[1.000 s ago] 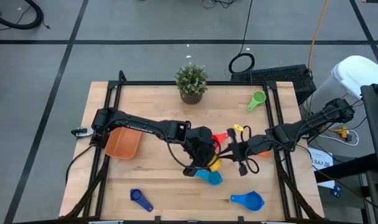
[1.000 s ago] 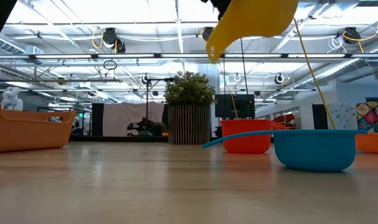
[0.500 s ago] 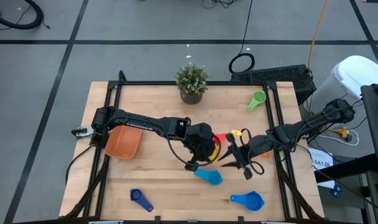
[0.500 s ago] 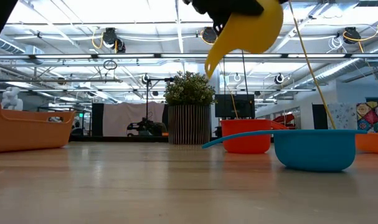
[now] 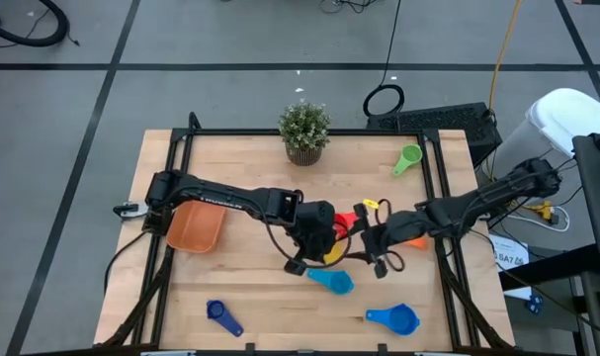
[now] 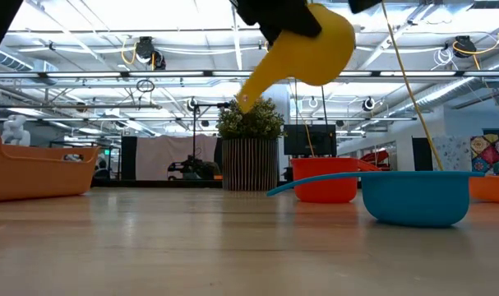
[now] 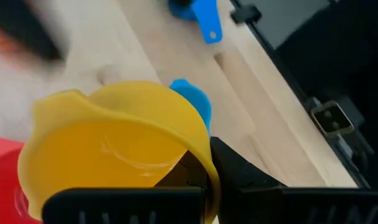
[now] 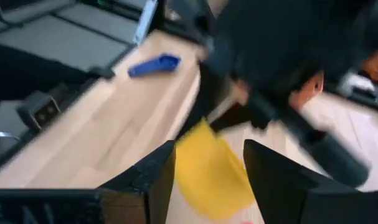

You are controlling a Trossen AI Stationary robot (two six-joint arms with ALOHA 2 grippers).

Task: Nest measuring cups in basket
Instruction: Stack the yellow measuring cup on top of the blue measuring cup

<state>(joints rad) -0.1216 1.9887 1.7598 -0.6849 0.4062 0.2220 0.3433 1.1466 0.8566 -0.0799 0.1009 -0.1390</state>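
My left gripper (image 5: 322, 247) holds a yellow measuring cup (image 5: 335, 254) above the table's middle, high over the wood in the low view (image 6: 315, 41). My right gripper (image 5: 371, 251) is open just right of it, its fingers standing apart on either side of the yellow cup (image 8: 207, 168). A light blue cup (image 5: 332, 281) rests on its base below them. Red (image 5: 350, 219) and orange (image 5: 415, 240) cups lie close by. The orange basket (image 5: 195, 226) sits at the left. My left gripper pinches the yellow cup's bowl wall at the rim (image 7: 204, 163), with one finger (image 7: 187, 169) inside the bowl and one finger (image 7: 241, 177) outside. The cup is lifted clear and tilted, and its handle (image 6: 253, 89) slopes down.
A potted plant (image 5: 304, 132) stands at the far middle and a green cup (image 5: 408, 158) at the far right. A dark blue cup (image 5: 222, 316) and a blue cup (image 5: 393, 318) lie near the front edge. Bare wood lies between the basket and the cups.
My right gripper has opened and let go of the yellow cup, which stays in my left gripper. The cup has tipped, its handle swinging lower and toward the basket side, and it has shifted slightly that way.
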